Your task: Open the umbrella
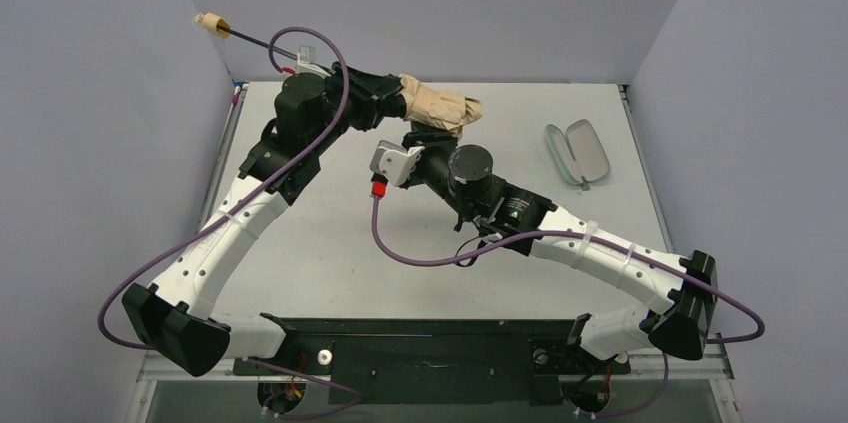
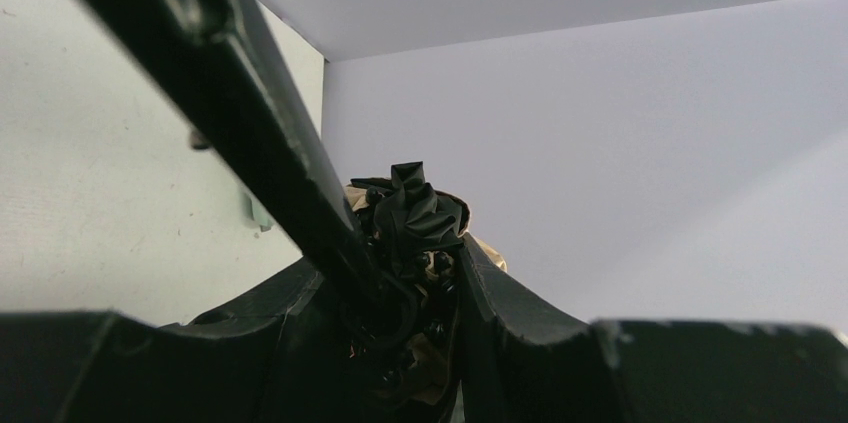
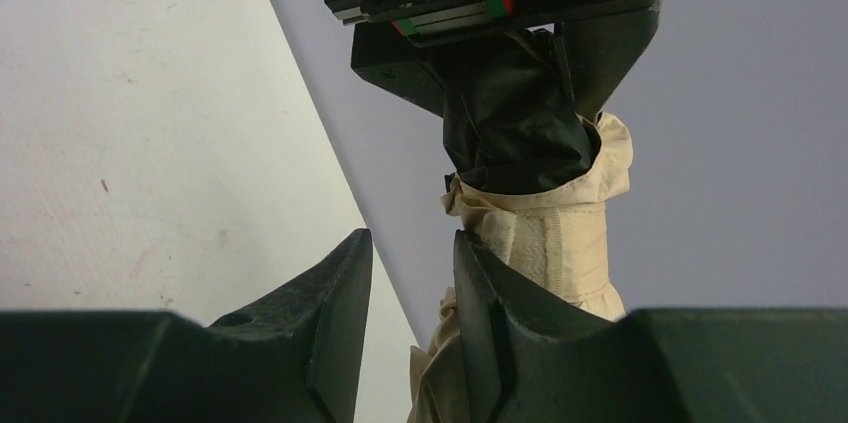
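Holding the umbrella point(image 1: 445, 105) clamped in my left pincer point(image 1: 392, 95), its shaft point(image 1: 268, 43) running far-left to the knob point(image 1: 210, 22); my right pincer point(image 3: 412, 263) gapes empty just beside the folded cloth point(image 3: 560, 233).

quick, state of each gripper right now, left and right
left gripper: closed on the umbrella, near its shaft end.
right gripper: jaws slightly apart at the umbrella's tan fabric; cannot tell whether it grips.

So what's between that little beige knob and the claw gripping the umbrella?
Just the thin black shaft, running from the knob to the left gripper, with a purple cable looping across it. The top view shows this.
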Robot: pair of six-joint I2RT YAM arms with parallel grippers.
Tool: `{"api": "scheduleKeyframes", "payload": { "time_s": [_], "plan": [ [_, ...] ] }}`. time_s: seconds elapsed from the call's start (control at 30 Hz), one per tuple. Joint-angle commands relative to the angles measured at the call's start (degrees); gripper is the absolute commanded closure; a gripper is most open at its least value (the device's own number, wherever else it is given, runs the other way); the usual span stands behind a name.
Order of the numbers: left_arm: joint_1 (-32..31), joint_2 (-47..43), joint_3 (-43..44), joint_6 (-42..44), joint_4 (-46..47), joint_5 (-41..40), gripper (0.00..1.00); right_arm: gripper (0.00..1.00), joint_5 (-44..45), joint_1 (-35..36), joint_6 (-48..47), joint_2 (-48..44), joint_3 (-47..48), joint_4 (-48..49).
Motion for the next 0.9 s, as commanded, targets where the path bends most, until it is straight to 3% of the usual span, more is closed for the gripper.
{"api": "scheduleKeyframes", "payload": {
  "time_s": [0.0,0.87],
  "plan": [
    [-0.7,-3.4,0.9,-1.0,4.6,2.1,1.00,0.67,6.4,-0.5,-2.7,-0.1,0.5,7.7],
    [-0.5,-5.8,-3.9,0.3,4.2,1.8,1.00,0.77,14.0,4.3,-21.4,-0.9,-5.4,22.0]
  ]
}}
